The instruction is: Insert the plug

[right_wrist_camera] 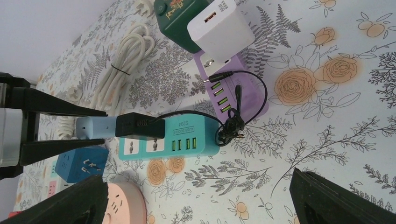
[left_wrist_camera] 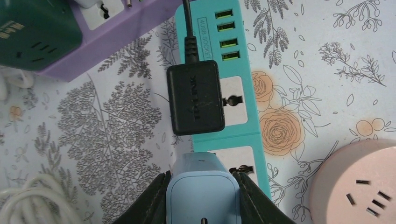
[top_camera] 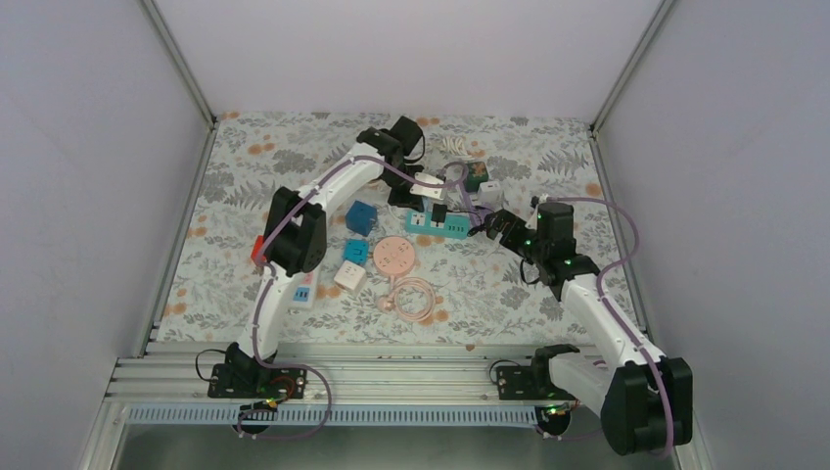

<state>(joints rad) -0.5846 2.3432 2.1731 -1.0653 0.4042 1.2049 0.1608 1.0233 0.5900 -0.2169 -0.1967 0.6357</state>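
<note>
Blue plug (left_wrist_camera: 201,198), bottom centre, is sitting clamped in your left gripper (left_wrist_camera: 203,184); you're risking snagging the black adapter (left_wrist_camera: 195,98) just above. Your right gripper (right_wrist_camera: 196,200) is hanging wide, empty.

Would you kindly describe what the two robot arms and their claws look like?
Both the left arm and right arm have white tubular links, bulky black joint housings and a thin purple cable running alongside. The right arm's wrist shows small green lights; the left arm's elbow is near a red object on the table. The left claw and right claw have flat, matte black fingers.
</note>
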